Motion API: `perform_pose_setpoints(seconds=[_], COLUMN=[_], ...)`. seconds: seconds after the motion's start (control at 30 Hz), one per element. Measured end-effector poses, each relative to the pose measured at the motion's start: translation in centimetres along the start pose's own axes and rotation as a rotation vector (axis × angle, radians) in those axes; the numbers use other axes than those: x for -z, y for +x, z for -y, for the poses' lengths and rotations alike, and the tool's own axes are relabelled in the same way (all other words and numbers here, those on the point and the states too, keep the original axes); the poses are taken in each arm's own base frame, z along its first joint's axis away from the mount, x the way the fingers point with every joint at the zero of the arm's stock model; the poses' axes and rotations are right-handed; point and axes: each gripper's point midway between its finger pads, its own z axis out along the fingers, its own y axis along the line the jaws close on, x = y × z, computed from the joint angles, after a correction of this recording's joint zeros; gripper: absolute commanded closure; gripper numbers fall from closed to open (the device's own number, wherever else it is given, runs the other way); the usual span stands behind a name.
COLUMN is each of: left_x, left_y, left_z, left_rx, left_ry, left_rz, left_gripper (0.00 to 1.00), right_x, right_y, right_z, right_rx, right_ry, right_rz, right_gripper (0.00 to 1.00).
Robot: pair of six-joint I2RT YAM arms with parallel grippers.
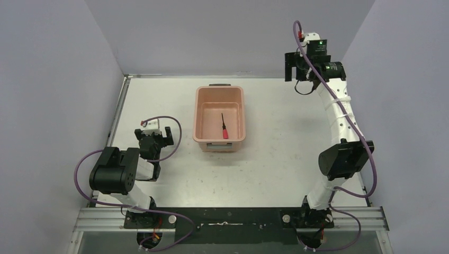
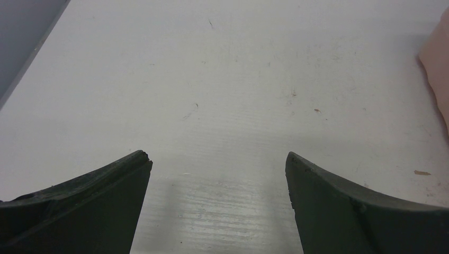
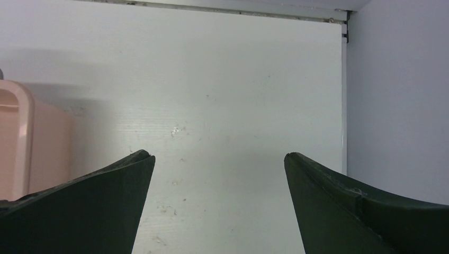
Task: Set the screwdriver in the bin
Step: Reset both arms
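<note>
The salmon-pink bin (image 1: 202, 114) stands at the middle of the table. The screwdriver (image 1: 224, 128), red handle near and dark shaft pointing away, lies inside it on the bin floor. My left gripper (image 1: 154, 134) is open and empty, low over the table left of the bin. The left wrist view shows its fingers (image 2: 106, 196) wide apart over bare table, with the bin's edge (image 2: 438, 69) at the right. My right gripper (image 1: 294, 67) is open and empty, raised at the far right corner. Its wrist view shows the bin's corner (image 3: 21, 143) at the left.
Grey walls enclose the table on the left, back and right. A metal edge strip (image 3: 222, 9) runs along the table's far side. Purple cables (image 1: 84, 164) loop beside both arms.
</note>
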Motion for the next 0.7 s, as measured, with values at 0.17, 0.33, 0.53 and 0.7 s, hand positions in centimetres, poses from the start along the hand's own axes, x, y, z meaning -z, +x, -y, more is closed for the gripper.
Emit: perform_pose_setpoints(seconds=[0.17, 0.33, 0.53, 0.7], left_x=[0.0, 0.0, 0.0, 0.0], left_y=[0.0, 0.0, 0.0, 0.0], left_z=[0.0, 0.0, 0.0, 0.0], left_rx=[0.000, 0.000, 0.000, 0.000], left_ry=[0.000, 0.000, 0.000, 0.000], left_rz=[0.000, 0.000, 0.000, 0.000], left_gripper=[0.03, 0.03, 0.03, 0.03], right_x=[-0.7, -0.8, -0.7, -0.7], right_y=[0.9, 0.9, 0.6, 0.5], right_z=[3.7, 4.7, 3.9, 3.7], right_rx=[-0.051, -0.070, -0.063, -0.061], right_ry=[-0.006, -0.008, -0.025, -0.030], right_rz=[-0.018, -0.011, -0.003, -0.001], right_gripper=[0.00, 0.00, 0.00, 0.00])
